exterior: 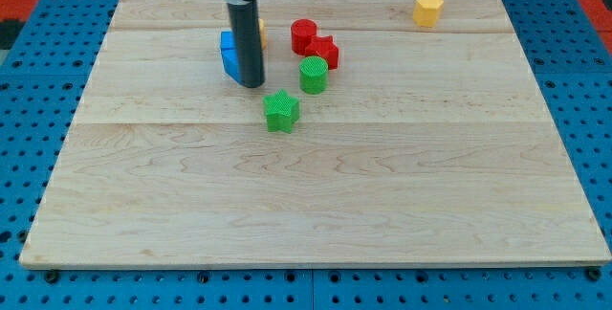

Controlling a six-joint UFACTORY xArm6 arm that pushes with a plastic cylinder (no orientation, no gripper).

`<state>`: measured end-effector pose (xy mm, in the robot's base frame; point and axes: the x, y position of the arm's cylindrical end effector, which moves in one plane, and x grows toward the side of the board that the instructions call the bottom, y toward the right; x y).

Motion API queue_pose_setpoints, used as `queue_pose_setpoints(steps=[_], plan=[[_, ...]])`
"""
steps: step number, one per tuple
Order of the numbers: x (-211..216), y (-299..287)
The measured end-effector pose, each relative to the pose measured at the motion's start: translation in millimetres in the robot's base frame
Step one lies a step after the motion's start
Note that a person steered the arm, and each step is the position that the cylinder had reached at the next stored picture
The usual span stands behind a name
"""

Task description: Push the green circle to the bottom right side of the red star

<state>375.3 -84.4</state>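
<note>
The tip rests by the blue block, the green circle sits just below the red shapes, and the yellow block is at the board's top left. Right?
Not quite: the camera view shows the yellow block at the board's top right. My tip is by the blue block, and the green circle sits below the red shapes.

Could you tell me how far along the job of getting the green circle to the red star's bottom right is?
Done: nothing clear yet; the green circle sits just below and slightly left of the red star. In hand: my tip rests by the blue block, left of the circle. Left: nudging the circle rightward.
</note>
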Motion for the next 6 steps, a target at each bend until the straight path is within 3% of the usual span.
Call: queue_pose_setpoints(steps=[1, 4, 6], plan=[[-6.6, -26.9], [23.9, 5.2], [15.1, 56.7]])
